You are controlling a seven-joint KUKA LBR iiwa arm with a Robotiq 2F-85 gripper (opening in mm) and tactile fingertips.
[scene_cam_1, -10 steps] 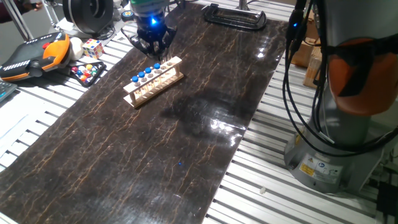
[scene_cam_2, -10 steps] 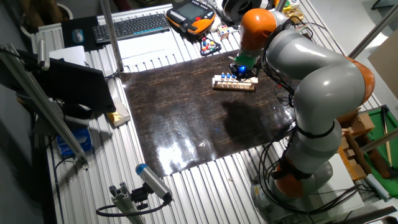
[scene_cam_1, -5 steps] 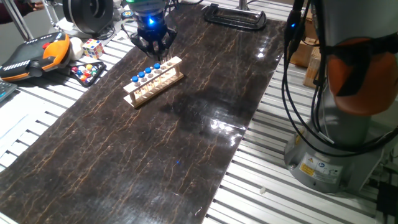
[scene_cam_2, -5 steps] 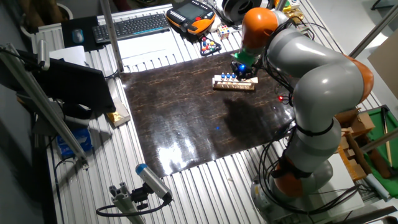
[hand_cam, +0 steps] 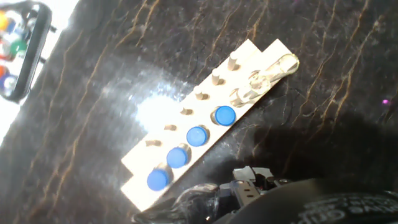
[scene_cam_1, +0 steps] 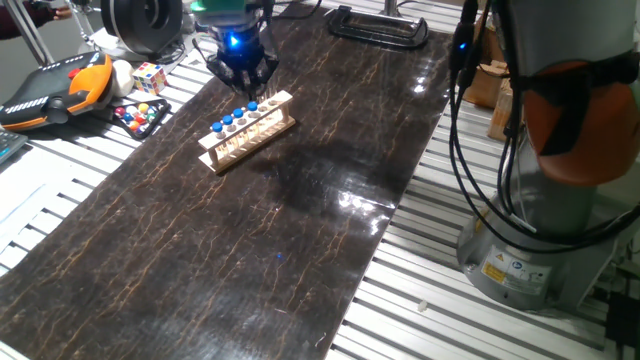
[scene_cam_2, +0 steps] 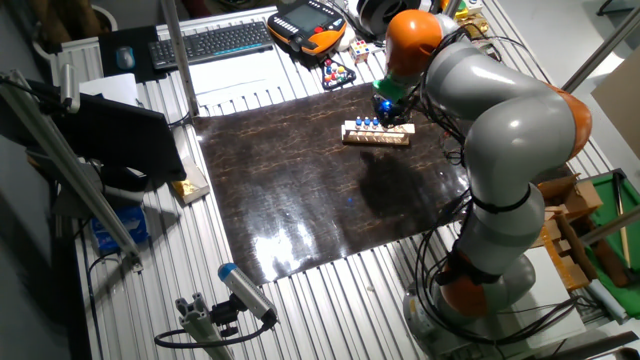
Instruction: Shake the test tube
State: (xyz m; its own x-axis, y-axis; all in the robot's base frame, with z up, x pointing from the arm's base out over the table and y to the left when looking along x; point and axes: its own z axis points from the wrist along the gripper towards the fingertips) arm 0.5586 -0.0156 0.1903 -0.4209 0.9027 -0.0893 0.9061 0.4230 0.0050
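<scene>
A light wooden rack [scene_cam_1: 250, 138] stands on the dark table near its far left edge; it also shows in the other fixed view [scene_cam_2: 377, 137] and the hand view [hand_cam: 186, 124]. Several blue-topped test tubes [hand_cam: 198, 135] stand in it in a row [scene_cam_1: 231, 119], with two clear tubes without tops [hand_cam: 255, 87] at one end. My gripper [scene_cam_1: 243, 82] hangs just above the rack's far end [scene_cam_2: 383, 105]. In the hand view the dark fingers show at the bottom edge; the gripper [hand_cam: 211, 196] is shut and holds no test tube.
An orange teach pendant [scene_cam_1: 60, 85], a puzzle cube [scene_cam_1: 148, 77] and a tray of coloured balls [scene_cam_1: 140, 115] lie left of the rack. A black clamp [scene_cam_1: 378, 25] lies at the far end. The arm's base [scene_cam_1: 530, 250] stands to the right. A keyboard [scene_cam_2: 212, 42] lies behind the table.
My gripper has dropped a little and drifted slightly away from the rack's end. The rack and its tubes have not moved.
</scene>
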